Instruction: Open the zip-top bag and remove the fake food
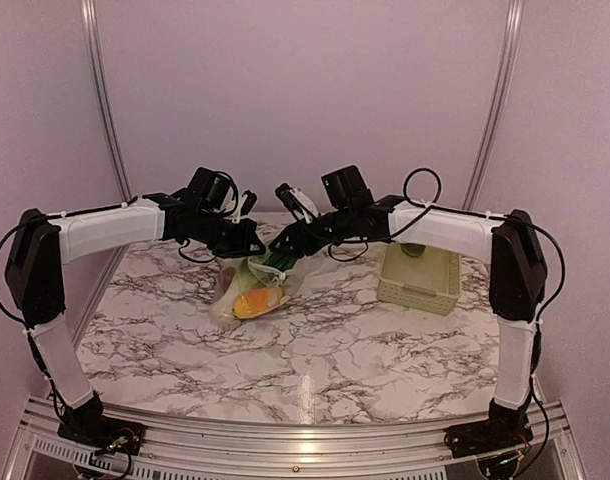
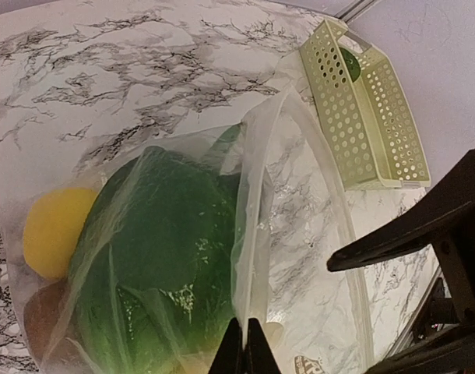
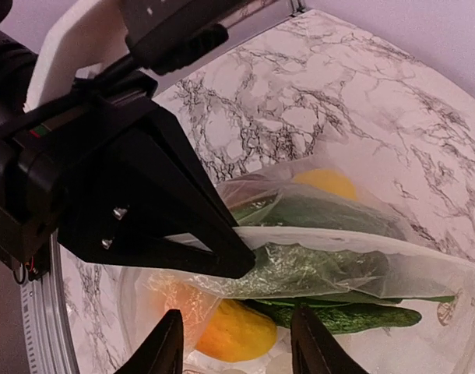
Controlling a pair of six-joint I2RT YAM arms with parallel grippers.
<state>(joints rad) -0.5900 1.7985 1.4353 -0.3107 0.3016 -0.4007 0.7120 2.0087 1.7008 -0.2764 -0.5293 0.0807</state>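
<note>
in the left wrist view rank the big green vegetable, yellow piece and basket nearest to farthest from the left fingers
1. big green vegetable, in the zip-top bag beside the left fingers
2. yellow piece, bag's far left
3. pale green basket, upper right, outside the bag

White marble-patterned table (image 1: 335, 350). A clear bag (image 1: 233, 290) of toy food (image 1: 257, 303) rests on it toward the back, left of centre. Pale green slotted basket (image 1: 420, 280) sits well apart, right side.

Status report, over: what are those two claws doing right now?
Left gripper shut on the zip-top bag at its edge. Right gripper open over the bag. Fake food inside. Pale green basket off aside, nothing blocking.
</note>
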